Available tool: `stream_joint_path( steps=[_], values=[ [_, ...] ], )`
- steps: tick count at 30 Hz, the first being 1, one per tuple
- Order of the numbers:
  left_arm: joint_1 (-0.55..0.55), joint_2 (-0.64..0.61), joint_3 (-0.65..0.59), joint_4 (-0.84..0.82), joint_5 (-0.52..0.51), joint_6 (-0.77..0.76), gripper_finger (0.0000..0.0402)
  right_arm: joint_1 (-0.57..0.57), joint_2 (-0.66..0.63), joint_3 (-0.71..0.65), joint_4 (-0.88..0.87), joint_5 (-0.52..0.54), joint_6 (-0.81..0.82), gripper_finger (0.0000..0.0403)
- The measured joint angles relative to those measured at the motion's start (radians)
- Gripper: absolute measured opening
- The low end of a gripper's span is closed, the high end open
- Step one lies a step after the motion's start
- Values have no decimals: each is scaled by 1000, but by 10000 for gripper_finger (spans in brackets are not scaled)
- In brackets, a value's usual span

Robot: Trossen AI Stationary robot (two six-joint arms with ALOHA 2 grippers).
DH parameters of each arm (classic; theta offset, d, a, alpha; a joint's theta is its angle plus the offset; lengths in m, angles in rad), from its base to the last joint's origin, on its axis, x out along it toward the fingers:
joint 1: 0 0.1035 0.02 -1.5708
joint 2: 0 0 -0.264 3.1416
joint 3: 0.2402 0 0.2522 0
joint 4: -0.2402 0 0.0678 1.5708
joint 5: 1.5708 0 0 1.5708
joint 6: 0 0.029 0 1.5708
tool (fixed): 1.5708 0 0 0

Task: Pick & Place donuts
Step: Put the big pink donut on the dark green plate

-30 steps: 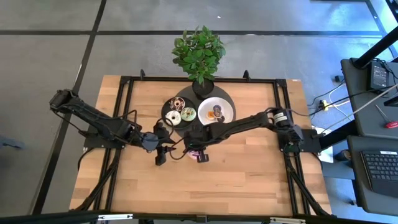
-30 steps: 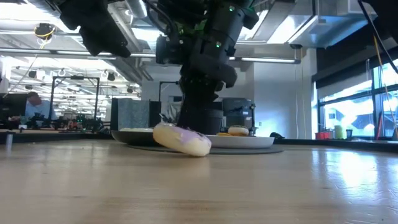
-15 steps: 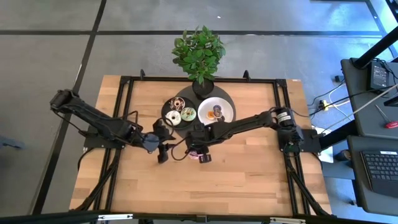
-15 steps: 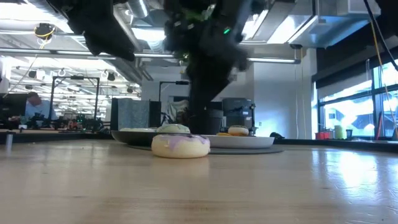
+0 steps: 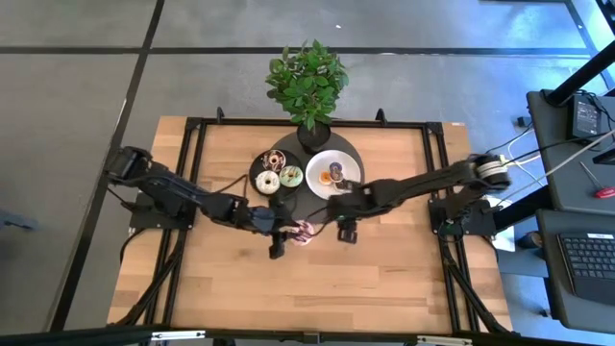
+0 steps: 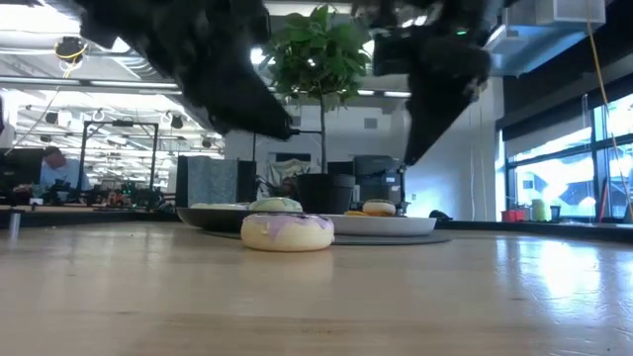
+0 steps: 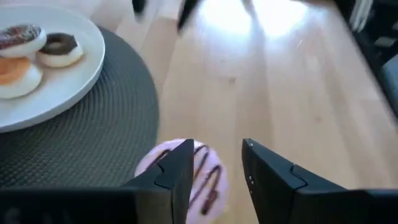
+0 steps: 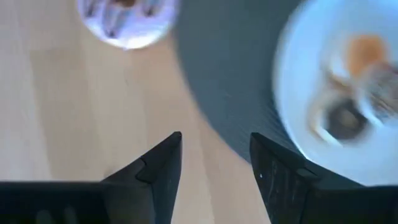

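A pink-frosted donut [image 5: 304, 233] with dark stripes lies flat on the wooden table, just off the near edge of a dark round mat [image 5: 312, 197]. Seen level across the table, the donut [image 6: 287, 231] is alone on the wood. My left gripper [image 7: 217, 149] is open and hovers just left of it and above; in its wrist view one finger covers part of the donut [image 7: 208, 180]. My right gripper [image 8: 214, 140] is open and hangs over the table to the donut's right [image 5: 348, 234], with the donut [image 8: 127, 18] farther off. More donuts lie on a black plate [image 5: 261, 165] and a white plate [image 5: 351, 165].
A potted plant [image 5: 307, 82] stands at the table's far edge behind the plates. The black plate holds a green donut [image 5: 291, 176] and a sprinkled one [image 5: 270, 181]; the white plate holds small brown and orange ones [image 5: 333, 174]. Bare wood stretches toward the near edge [image 5: 307, 298].
My right gripper has let go of the pink donut, which was tilted under it and now lies flat on the table. That gripper has risen and gone toward the table's right edge. My left gripper has come down and moved right, toward the donut.
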Motion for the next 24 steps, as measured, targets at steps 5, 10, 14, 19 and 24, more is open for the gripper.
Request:
stream_joint_path(
  steps=[5, 10, 14, 19, 24],
  values=[
    [33, 80, 2, 24, 9, 97, 132, 35, -165, -183, 128, 127, 134, 189],
    [63, 128, 2, 22, 11, 93, 132, 41, -249, -304, 313, 139, 159, 189],
    [80, 163, 2, 21, 16, 81, 132, 41, -260, -341, 379, 135, 134, 189],
    [92, 194, 2, 22, 48, 67, 132, 40, -259, -348, 402, 136, 103, 189],
    [96, 201, 3, 14, 20, 67, 132, 41, -261, -348, 421, 134, 57, 189]
  ],
)
